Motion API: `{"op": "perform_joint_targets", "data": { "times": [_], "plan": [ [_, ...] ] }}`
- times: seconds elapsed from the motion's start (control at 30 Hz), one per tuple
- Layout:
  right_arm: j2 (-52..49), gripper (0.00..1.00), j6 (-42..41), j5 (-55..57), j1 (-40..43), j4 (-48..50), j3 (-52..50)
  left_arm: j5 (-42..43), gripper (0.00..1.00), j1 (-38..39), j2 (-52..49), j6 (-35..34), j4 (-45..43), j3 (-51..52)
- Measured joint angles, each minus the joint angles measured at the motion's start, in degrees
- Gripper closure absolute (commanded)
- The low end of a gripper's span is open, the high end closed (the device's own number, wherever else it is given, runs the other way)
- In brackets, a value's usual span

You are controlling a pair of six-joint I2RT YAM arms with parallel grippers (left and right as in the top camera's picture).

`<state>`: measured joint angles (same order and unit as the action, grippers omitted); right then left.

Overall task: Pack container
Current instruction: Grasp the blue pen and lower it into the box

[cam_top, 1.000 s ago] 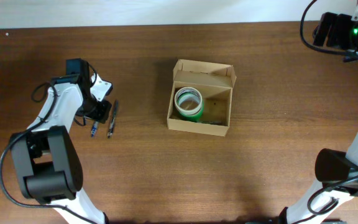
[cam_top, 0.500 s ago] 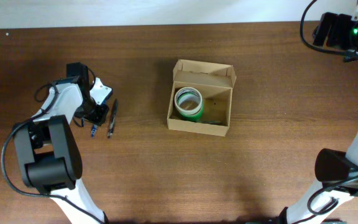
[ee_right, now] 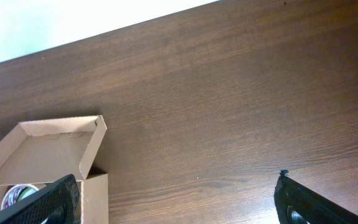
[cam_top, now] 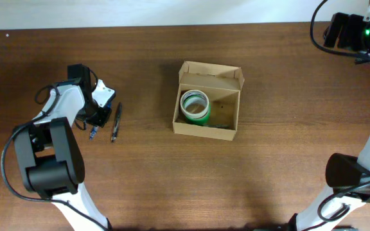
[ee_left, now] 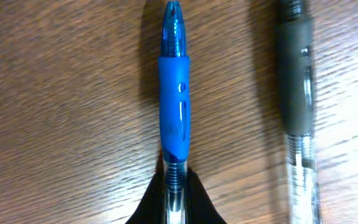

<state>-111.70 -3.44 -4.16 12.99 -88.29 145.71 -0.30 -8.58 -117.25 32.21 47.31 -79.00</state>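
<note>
Left fingers (ee_left: 149, 208) pinching a blue pen (ee_left: 173, 99), container (cam_top: 204, 131) sitting mid-bench.
Near the left edge of the bench (cam_top: 268, 179), the left fingers are gripping the blue pen's clear barrel, narrow, probably to lift it for packing; a black pen (ee_left: 297, 81) is lying just beside. The container is standing open, well apart from them, holding a green tape roll (cam_top: 195, 106). The right fingers (ee_right: 51, 200) are hanging wide and empty by the far right corner.

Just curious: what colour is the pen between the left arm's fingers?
Blue; the pen shows best in the left wrist view.

Left fingers (ee_left: 143, 210) pinching blue pen (ee_left: 174, 106), right fingers (ee_right: 45, 202) spread
</note>
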Motion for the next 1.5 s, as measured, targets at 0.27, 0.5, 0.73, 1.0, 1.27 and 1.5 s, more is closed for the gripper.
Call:
{"op": "perform_joint_targets", "data": {
  "times": [0.27, 0.5, 0.73, 1.0, 1.27, 1.5],
  "plan": [
    [0.0, 0.01, 0.0, 0.0, 0.0, -0.07, 0.0, 3.63, 0.98, 5.09, -3.91, -0.28, 21.7, -17.51],
    [0.0, 0.01, 0.0, 0.0, 0.0, 0.04, -0.02, 5.11, 0.98, 12.63, -3.63, 2.49, 41.97, -54.99],
    [0.0, 0.01, 0.02, 0.0, 0.0, 0.0, -0.07, 7.45, 0.98, 28.28, -1.99, 11.26, 48.98, -70.03],
    [0.0, 0.01, 0.02, 0.0, 0.0, 0.0, -0.11, 9.4, 0.98, 40.65, -3.63, 21.18, 49.11, -61.9],
    [0.0, 0.01, -0.02, 0.0, 0.0, 0.0, -0.11, 9.57, 0.99, 45.18, -9.16, 25.73, 44.24, -51.36],
    [0.0, 0.01, -0.02, 0.0, 0.0, 0.0, -0.11, 9.55, 0.99, 45.27, -14.05, 28.48, 40.46, -48.98]
  ]
}}
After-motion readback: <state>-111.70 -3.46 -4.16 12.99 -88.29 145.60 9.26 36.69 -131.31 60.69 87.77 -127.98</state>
